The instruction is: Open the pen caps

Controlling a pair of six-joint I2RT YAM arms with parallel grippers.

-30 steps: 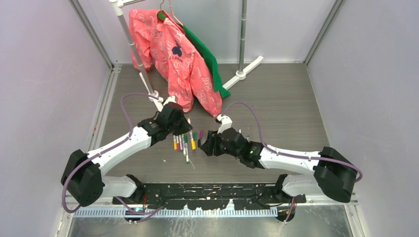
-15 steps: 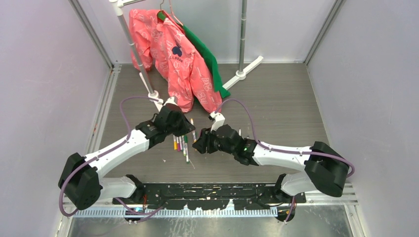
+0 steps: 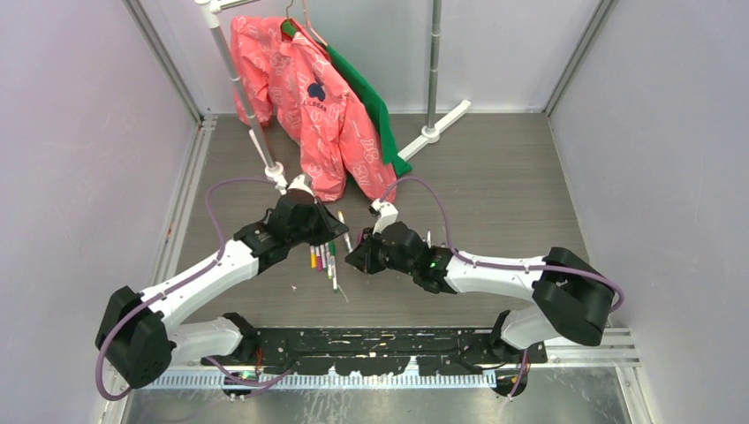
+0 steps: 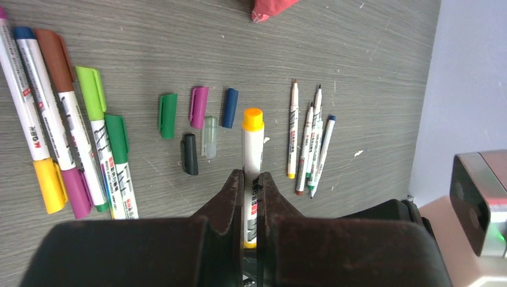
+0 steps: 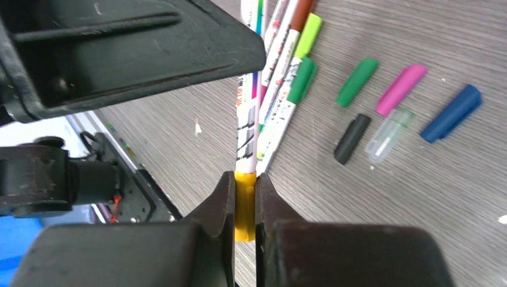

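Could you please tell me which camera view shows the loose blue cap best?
The right wrist view: the blue cap lies large and unobstructed beside the clear cap. The left wrist view shows it whole too, but smaller. In the top view I cannot pick it out.

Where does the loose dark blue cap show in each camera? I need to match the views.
Top external: cannot be made out, too small or covered.
Left wrist: blue cap upper middle, at the right end of the loose-cap row.
Right wrist: blue cap far right, upper half.
Shared landmark: the magenta cap lying beside it in both wrist views.
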